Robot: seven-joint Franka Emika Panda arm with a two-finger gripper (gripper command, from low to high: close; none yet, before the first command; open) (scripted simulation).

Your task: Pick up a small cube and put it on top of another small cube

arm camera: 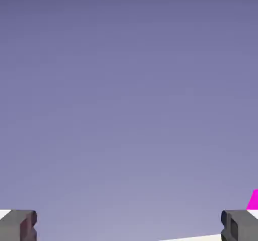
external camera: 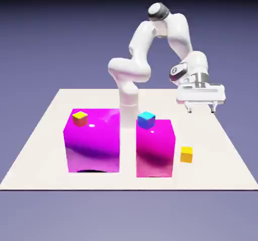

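- My jaws (external camera: 201, 110) are spread, with nothing between them; in the hand view I get mainly backdrop.
- Nothing is stacked as asked: one yellow-orange cube (external camera: 186, 155) sits on the table (external camera: 221, 169), below the jaws and toward the exterior camera.
- Its lookalike, the other yellow cube (external camera: 80, 118), rests on top of the wide block (external camera: 92, 146), well off toward the exterior view's left of the jaws.
- I can't tell which of the two should be lifted; approach, grip, carry and release are all left, I judge.
- The blue cube (external camera: 146, 119) tops the narrow block (external camera: 155, 152), between the jaws' side and the wide block.
- Below the jaws, the cube on the table has the narrow block just beside it, so I'd mind that wall with a finger.
- Open table lies on its other side; any carry across needs height over both blocks.
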